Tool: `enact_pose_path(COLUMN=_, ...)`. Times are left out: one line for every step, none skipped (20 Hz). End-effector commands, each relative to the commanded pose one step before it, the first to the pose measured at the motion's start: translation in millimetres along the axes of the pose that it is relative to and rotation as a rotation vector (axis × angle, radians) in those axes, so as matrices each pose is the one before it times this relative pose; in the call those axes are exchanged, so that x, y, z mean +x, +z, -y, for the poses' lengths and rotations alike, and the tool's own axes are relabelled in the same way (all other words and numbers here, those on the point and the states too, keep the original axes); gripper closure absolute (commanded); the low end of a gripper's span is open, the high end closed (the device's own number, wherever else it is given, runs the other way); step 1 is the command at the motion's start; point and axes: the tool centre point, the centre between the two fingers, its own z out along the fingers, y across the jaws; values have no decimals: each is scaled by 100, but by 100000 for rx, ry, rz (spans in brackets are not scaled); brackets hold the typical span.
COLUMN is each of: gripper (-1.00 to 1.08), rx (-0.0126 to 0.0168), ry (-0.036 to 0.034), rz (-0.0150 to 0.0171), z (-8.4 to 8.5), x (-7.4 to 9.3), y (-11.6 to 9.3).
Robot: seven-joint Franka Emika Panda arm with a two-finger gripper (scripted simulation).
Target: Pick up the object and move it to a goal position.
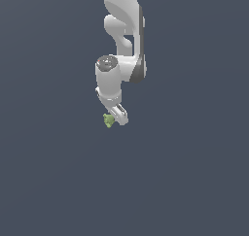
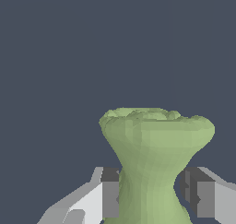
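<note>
The object (image 1: 108,120) is a small olive-green lumpy thing with a narrow waist and a flared, mottled end. In the exterior view it sits at the tip of my white gripper (image 1: 115,118), sticking out toward the exterior view's left. In the wrist view the object (image 2: 154,140) fills the space between the fingers. My gripper (image 2: 152,195) is shut on its narrow waist, with a dark pad (image 2: 110,191) against each side. The flared end stands out beyond the fingertips. The lower part of the object is cut off by the frame's edge.
A plain dark grey-blue surface (image 1: 194,181) fills both views. The white arm (image 1: 124,31) reaches down from the top of the exterior view. No other objects or goal marker show.
</note>
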Motion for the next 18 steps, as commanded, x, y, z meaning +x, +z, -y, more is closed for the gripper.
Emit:
enact_pose_path(gripper=108, rx=81, ry=75, rz=-38, z=-444, x=383, y=-1858)
enact_pose_path(gripper=108, rx=0, ry=0, rz=0, z=-200, x=160, y=-845)
enact_pose_path(gripper=108, rx=0, ry=0, rz=0, z=-211, x=170, y=-894)
enact_pose_path(gripper=108, rx=-20, ry=65, rz=10, z=-243, x=208, y=-929)
enact_pose_path(gripper=108, rx=0, ry=0, rz=0, z=-233, x=190, y=-987)
enact_pose_path(gripper=108, rx=0, ry=0, rz=0, z=-243, x=200, y=-1033)
enact_pose_path(gripper=108, rx=0, ry=0, rz=0, z=-253, x=210, y=-1077)
enact_pose_path(gripper=108, rx=-39, ry=51, rz=-26, z=-273, x=234, y=-1108)
enact_pose_path(gripper=108, rx=0, ry=0, rz=0, z=-259, x=219, y=-1109)
enact_pose_path(gripper=108, rx=0, ry=0, rz=0, z=-255, x=217, y=-1097)
enact_pose_path(gripper=108, rx=0, ry=0, rz=0, z=-252, x=216, y=-1087)
enact_pose_path(gripper=108, rx=-39, ry=49, rz=-29, z=-258, x=227, y=-1075)
enact_pose_path(gripper=108, rx=0, ry=0, rz=0, z=-245, x=215, y=-1070)
enact_pose_path(gripper=108, rx=0, ry=0, rz=0, z=-242, x=214, y=-1064)
enact_pose_path(gripper=108, rx=0, ry=0, rz=0, z=-239, x=214, y=-1058)
enact_pose_path(gripper=108, rx=0, ry=0, rz=0, z=-236, x=214, y=-1053)
enact_pose_path(gripper=108, rx=0, ry=0, rz=0, z=-233, x=214, y=-1049)
enact_pose_path(gripper=108, rx=0, ry=0, rz=0, z=-230, x=214, y=-1046)
